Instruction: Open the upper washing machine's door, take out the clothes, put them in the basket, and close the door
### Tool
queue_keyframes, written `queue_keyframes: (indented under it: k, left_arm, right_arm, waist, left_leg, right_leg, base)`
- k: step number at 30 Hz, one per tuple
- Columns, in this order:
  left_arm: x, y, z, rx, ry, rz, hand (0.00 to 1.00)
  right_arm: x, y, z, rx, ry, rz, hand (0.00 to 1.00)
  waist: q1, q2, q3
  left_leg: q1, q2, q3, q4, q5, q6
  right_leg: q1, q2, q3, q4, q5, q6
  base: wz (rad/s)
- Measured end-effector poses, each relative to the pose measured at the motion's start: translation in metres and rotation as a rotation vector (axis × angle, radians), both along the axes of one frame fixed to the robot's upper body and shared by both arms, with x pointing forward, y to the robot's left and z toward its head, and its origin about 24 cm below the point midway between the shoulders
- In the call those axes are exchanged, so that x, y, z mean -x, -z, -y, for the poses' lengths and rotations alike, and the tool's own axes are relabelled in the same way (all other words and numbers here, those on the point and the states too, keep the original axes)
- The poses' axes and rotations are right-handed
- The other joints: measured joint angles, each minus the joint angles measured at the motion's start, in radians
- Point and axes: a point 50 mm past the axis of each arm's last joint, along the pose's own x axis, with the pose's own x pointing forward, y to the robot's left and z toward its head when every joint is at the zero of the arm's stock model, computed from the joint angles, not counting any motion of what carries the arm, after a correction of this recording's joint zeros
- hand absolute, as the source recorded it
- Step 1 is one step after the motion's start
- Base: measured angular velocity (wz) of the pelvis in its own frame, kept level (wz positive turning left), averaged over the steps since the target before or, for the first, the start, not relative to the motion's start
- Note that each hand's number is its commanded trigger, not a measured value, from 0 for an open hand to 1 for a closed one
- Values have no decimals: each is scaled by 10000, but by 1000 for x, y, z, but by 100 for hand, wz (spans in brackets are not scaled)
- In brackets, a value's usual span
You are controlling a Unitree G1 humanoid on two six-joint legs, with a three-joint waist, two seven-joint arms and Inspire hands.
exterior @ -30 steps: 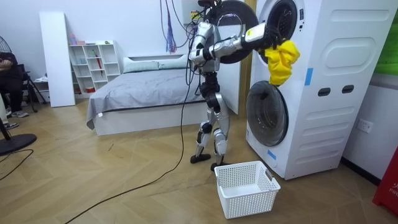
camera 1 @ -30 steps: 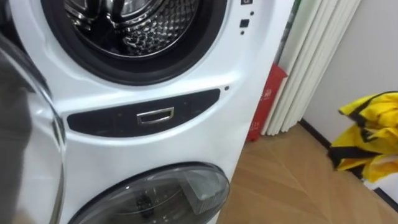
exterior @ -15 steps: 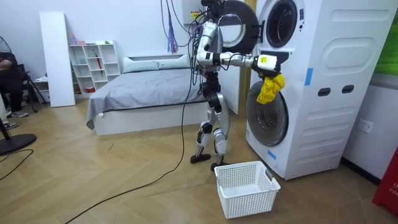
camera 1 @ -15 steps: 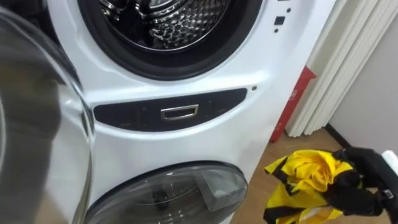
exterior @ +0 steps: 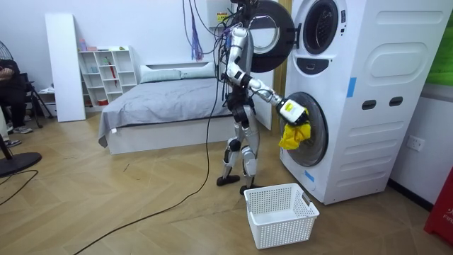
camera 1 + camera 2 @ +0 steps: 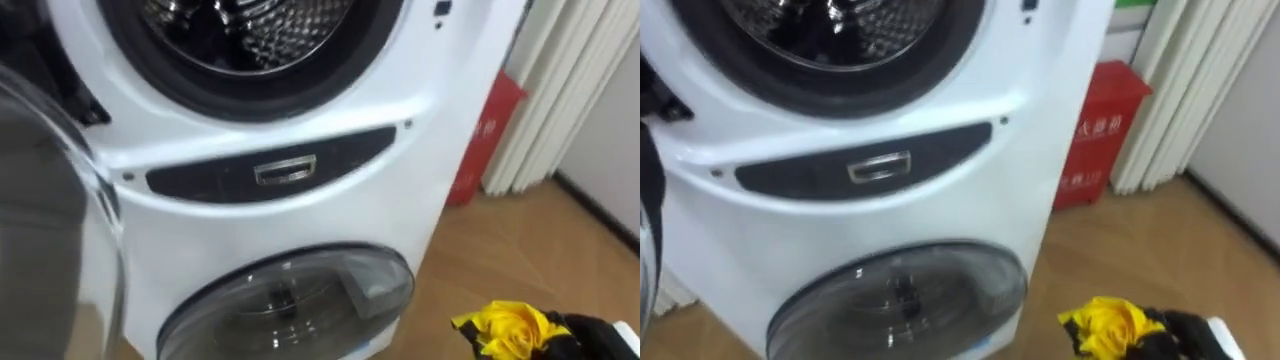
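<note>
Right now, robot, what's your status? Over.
Right hand shut on the yellow garment, low before the lower door. Garment out of the drum, not yet in the white basket. Nothing seen between them.

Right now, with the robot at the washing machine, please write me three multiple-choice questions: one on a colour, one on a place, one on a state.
1. What colour is the basket on the floor?
A) white B) blue C) red

2. Where is the yellow garment?
A) in the basket B) in the right hand, in front of the lower door C) hung on the upper door

3. How is the upper door?
A) shut B) open C) taken off

Key:
1 A, its walls are white.
2 B, the hand grips it low by the lower door.
3 B, it is swung out to the side.
</note>
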Motion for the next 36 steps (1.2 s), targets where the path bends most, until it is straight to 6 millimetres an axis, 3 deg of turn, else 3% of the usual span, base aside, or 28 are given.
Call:
queue_keyframes:
  k: [2, 5, 12, 17, 21, 26, 34, 36]
  left_arm:
    - [1, 0, 1, 129, -156, -11, 0]
    - [-3, 0, 2, 190, -80, 142, 0]
    - [-15, 0, 11, 410, 545, 307, 0]
    - [-28, 0, 22, 645, 1119, 655, 0]
    - [-28, 1, 22, 663, 1102, 654, 0]
    - [-29, 1, 25, 720, 1113, 692, 0]
    - [-29, 2, 26, 765, 1100, 695, 0]
    - [-29, 2, 27, 771, 1102, 706, 0]
  right_arm:
    - [2, 6, 5, 17, 459, -171, 100]
    - [-2, 11, 8, 53, 743, -253, 100]
    - [2, 18, 13, 406, 1137, -357, 100]
    - [-7, 15, 12, 435, 1211, -50, 100]
    - [-6, 17, 13, 378, 1335, 46, 100]
    - [-14, 15, 15, 629, 1556, 280, 100]
    - [-20, 12, 16, 850, 1925, 566, 100]
    - [-20, 11, 17, 929, 1996, 681, 100]
  waist:
    - [-169, 294, -39]
    - [-322, 430, -19]
    - [-544, 565, -19]
    - [-638, 913, 35]
    - [-717, 998, 0]
    - [-809, 1212, 35]
    - [-826, 1395, -4]
    - [-847, 1408, 31]
  left_leg:
    - [-209, -74, 34, 9, 27, 44]
    - [-502, -238, 162, 9, 108, 114]
    - [-1078, -372, 445, 45, 219, 241]
    - [-1578, -506, 571, 36, 347, 317]
    - [-1657, -501, 617, 17, 394, 267]
    - [-1777, -515, 638, 19, 395, 266]
    - [-2221, -658, 486, 25, 410, 285]
    - [-2233, -658, 486, 21, 410, 285]
  right_leg:
    - [-284, -45, 49, 141, 0, 22]
    - [-786, -109, 215, 537, -79, 107]
    - [-1481, -171, 451, 693, 25, 179]
    - [-2012, -215, 658, 699, 181, 149]
    - [-2099, -174, 698, 684, 211, 107]
    - [-2255, -115, 797, 738, 223, 82]
    - [-2853, -84, 903, 1086, 110, 32]
    - [-2873, -68, 907, 1092, 101, 22]
  base:
    - [-6]
    - [-12]
    - [-10]
    - [-7]
    - [-3]
    - [-6]
    - [-4]
    - [-2]
